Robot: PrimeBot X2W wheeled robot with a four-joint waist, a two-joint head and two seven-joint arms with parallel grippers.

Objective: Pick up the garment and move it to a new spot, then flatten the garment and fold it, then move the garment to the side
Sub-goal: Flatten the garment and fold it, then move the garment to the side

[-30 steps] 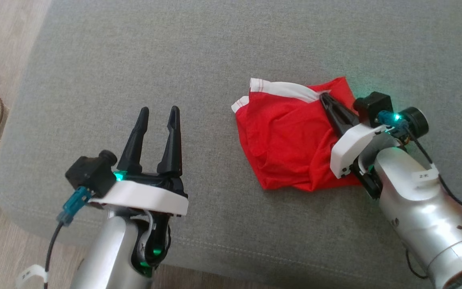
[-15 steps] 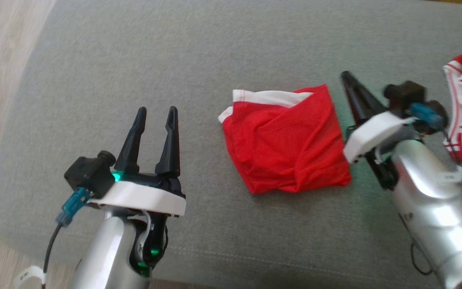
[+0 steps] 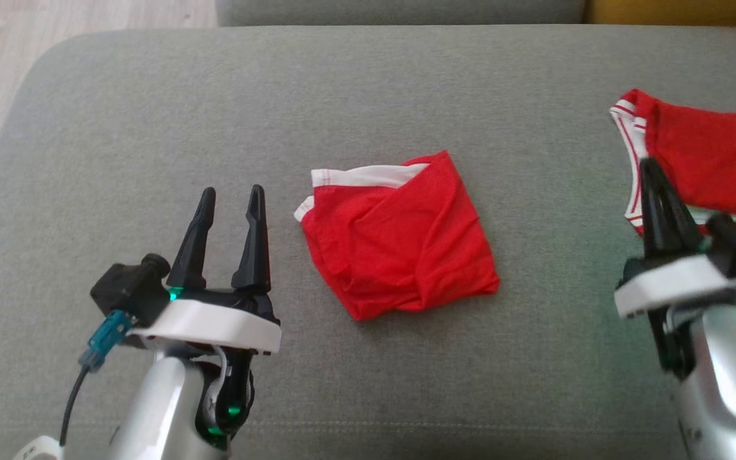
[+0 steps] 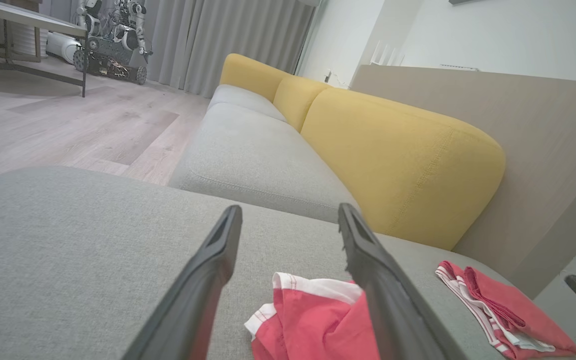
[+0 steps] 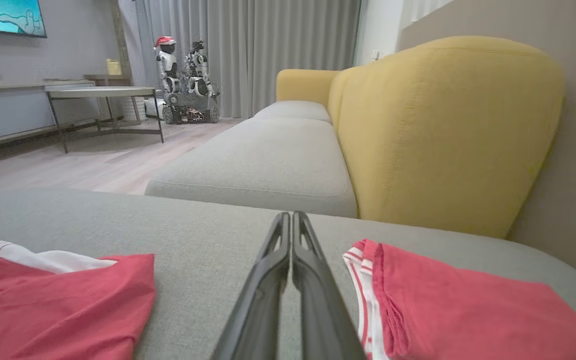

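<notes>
Red garment (image 3: 400, 239) lies at the centre of the head view on the gray cushion (image 3: 151, 96). It is folded into a compact, roughly square bundle. A white waistband runs along its upper left edge and curls round the left corner. A flap of red cloth crosses diagonally over the band's right end. The surface is creased, with soft ridges toward the lower right, and the lower edge bulges unevenly. The fabric looks thin and finely textured.

Left gripper (image 3: 232, 190) sits at lower left of the head view, fingers spread apart with nothing between them. It hangs just beside the garment's left edge, not touching. In the left wrist view the waistband corner shows between the two fingers, low in frame.

Right gripper (image 3: 648, 165) is at the right edge, fingers pressed together, gripping nothing. In the right wrist view they point at bare cushion.

A second red piece (image 3: 713, 160) with a striped white band lies folded at upper right, well apart from the garment. The right fingertips stand just beside its band; contact cannot be told.

Yellow backrest (image 4: 393, 150) rises behind the cushion.
</notes>
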